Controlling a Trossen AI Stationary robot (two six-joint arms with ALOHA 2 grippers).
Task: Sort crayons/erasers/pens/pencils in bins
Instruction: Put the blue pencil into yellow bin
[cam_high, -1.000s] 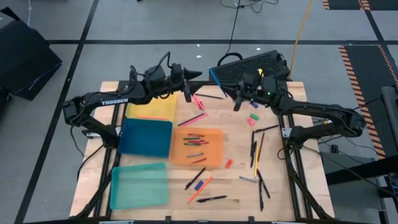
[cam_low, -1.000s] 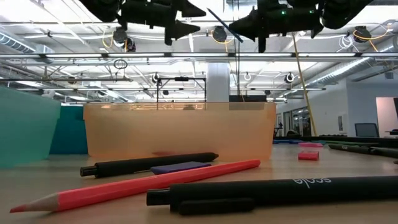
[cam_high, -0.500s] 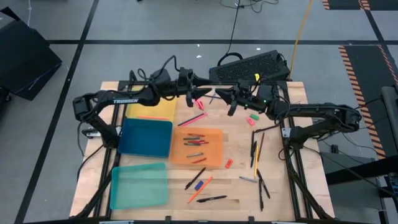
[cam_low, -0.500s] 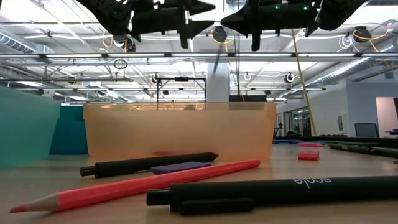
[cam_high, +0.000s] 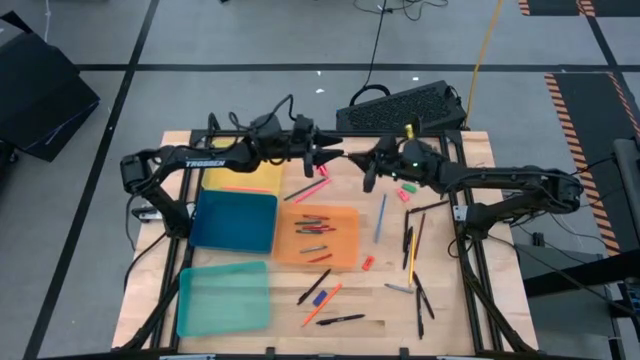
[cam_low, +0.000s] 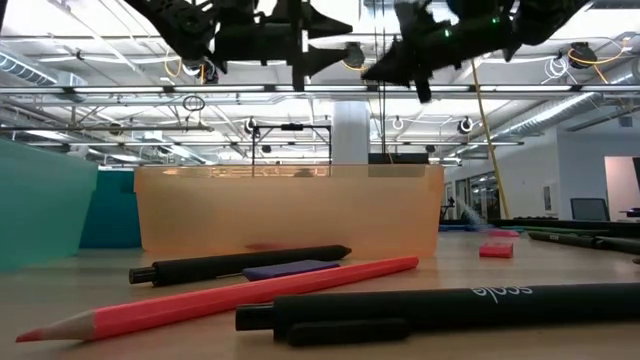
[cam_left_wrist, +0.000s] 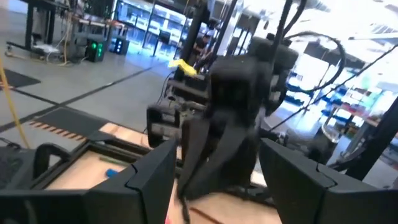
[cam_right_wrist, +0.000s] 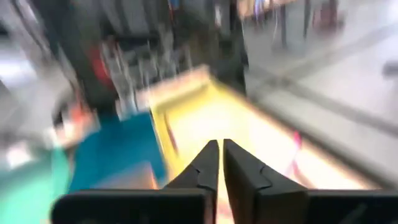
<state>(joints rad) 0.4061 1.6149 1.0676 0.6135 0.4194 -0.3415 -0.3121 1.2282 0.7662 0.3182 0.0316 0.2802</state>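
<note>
My left gripper (cam_high: 333, 158) hangs open over the table's far middle, pointing toward the right arm. My right gripper (cam_high: 366, 176) is shut on nothing just to its right, and shows between the left fingers in the left wrist view (cam_left_wrist: 239, 124). A blue pen (cam_high: 380, 218) lies flat on the wood right of the orange bin (cam_high: 345, 250), which holds several crayons (cam_high: 314, 230). The yellow bin (cam_high: 245, 176), dark blue bin (cam_high: 235, 220) and teal bin (cam_high: 223, 297) stand on the left. Pink pencils (cam_high: 314, 189) lie below the grippers. Erasers (cam_high: 405, 190) lie to the right.
Black pens (cam_high: 410, 245) lie along the right side, and more pens and pencils (cam_high: 322, 295) near the front edge. A red eraser (cam_high: 368, 263) sits right of the orange bin. A dark case with a handle lies beyond the far edge.
My right gripper has swung toward the table's left, at first carrying the blue pen raised. The pen has left the gripper and fallen flat onto the table right of the orange bin. My left gripper has reached rightward toward the right gripper.
</note>
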